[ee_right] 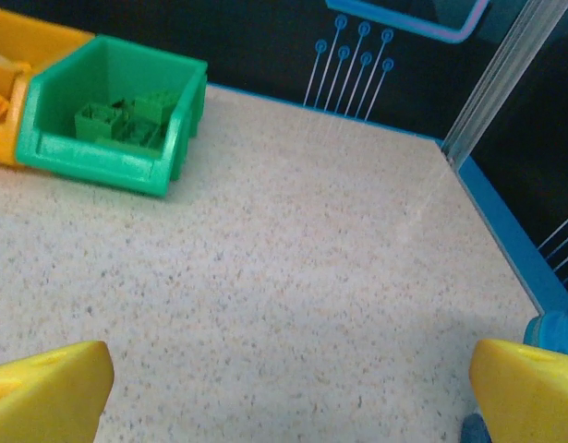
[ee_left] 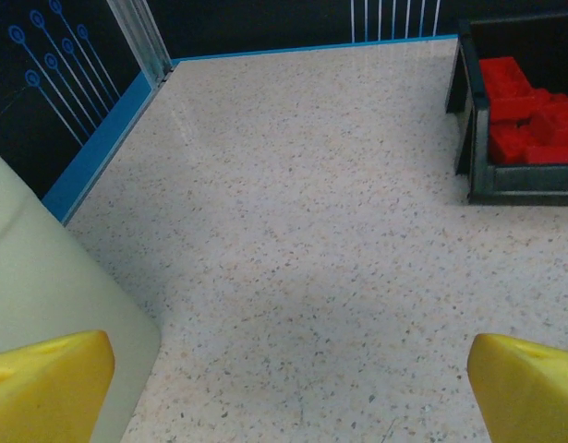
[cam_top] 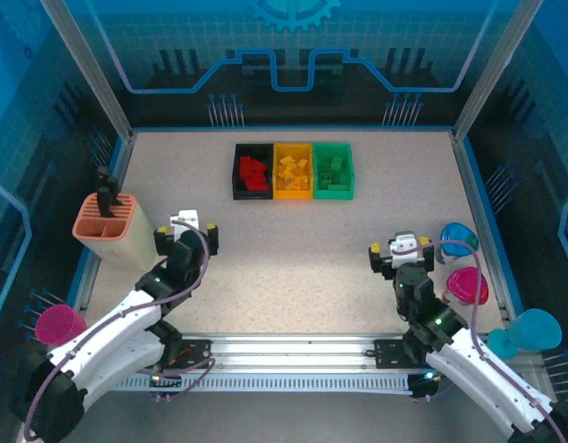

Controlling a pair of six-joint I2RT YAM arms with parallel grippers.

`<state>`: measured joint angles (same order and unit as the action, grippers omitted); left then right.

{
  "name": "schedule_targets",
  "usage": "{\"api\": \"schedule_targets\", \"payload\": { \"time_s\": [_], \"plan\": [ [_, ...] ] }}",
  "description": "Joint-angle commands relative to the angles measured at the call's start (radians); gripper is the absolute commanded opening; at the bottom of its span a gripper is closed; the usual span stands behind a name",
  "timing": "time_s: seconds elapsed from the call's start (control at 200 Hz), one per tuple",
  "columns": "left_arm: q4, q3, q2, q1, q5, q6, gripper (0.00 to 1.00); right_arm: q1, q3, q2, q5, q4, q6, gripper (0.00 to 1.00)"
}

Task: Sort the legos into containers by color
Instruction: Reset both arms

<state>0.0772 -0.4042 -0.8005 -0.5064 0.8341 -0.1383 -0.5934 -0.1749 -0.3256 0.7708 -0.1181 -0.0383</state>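
legos (cam_top: 254, 173) sit in containers (cam_top: 235, 177) well beyond released left gripper (ee_left: 288, 386) and right gripper (ee_right: 288, 388).

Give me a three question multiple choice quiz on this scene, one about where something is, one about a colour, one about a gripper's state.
1. Where does the salmon-pink holder stand?
A. behind the bins
B. just left of the left gripper
C. in the far right corner

2. What colour are the bricks in the black bin?
A. green
B. yellow
C. red

3. How does the left gripper stand?
A. open, nothing between its fingers
B. shut on a brick
C. shut on a bin rim

Answers:
1 B, the top view puts the holder right beside that gripper, on its left.
2 C, the black bin holds red bricks.
3 A, the left wrist view shows the yellow fingers wide apart with nothing between them.
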Motion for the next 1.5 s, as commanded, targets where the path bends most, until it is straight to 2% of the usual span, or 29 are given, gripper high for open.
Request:
{"api": "schedule_targets", "payload": {
  "time_s": [0.0, 0.21, 0.35, 0.475, 0.62, 0.8, 0.895, 1.236, 1.361, 1.496],
  "plan": [
    [-0.043, 0.034, 0.001, -0.022, 0.074, 0.030, 0.99, 0.011, -0.002, 0.028, -0.024, -0.094, -0.049, 1.00],
    [-0.127, 0.139, -0.003, -0.031, 0.080, 0.007, 0.99, 0.015, -0.009, -0.024, -0.004, -0.070, -0.058, 1.00],
    [-0.141, 0.144, -0.003, -0.030, 0.089, 0.005, 0.99, 0.032, -0.007, -0.083, 0.007, 0.004, -0.054, 1.00],
    [-0.197, 0.170, 0.023, -0.030, 0.102, 0.023, 0.99, 0.048, 0.036, -0.132, 0.006, 0.192, 0.004, 1.00],
    [-0.311, 0.227, 0.082, -0.030, 0.141, 0.068, 0.99, 0.087, 0.137, -0.188, -0.029, 0.541, 0.101, 1.00],
    [-0.554, 0.308, 0.084, -0.014, 0.154, 0.157, 0.99, 0.196, 0.173, -0.264, -0.113, 0.698, 0.076, 1.00],
    [-0.657, 0.342, 0.078, 0.021, 0.126, 0.172, 0.99, 0.235, 0.188, -0.296, -0.157, 0.766, 0.066, 1.00],
    [-0.821, 0.409, 0.064, 0.168, -0.036, 0.139, 0.99, 0.307, 0.198, -0.438, -0.217, 0.931, 0.041, 1.00],
    [-0.893, 0.403, -0.018, 0.221, -0.084, 0.112, 0.99, 0.314, 0.198, -0.553, -0.224, 1.056, 0.045, 1.00],
    [-1.030, 0.373, -0.188, 0.242, -0.098, 0.125, 0.99, 0.320, 0.198, -0.718, -0.228, 1.242, 0.061, 1.00]
  ]
}}
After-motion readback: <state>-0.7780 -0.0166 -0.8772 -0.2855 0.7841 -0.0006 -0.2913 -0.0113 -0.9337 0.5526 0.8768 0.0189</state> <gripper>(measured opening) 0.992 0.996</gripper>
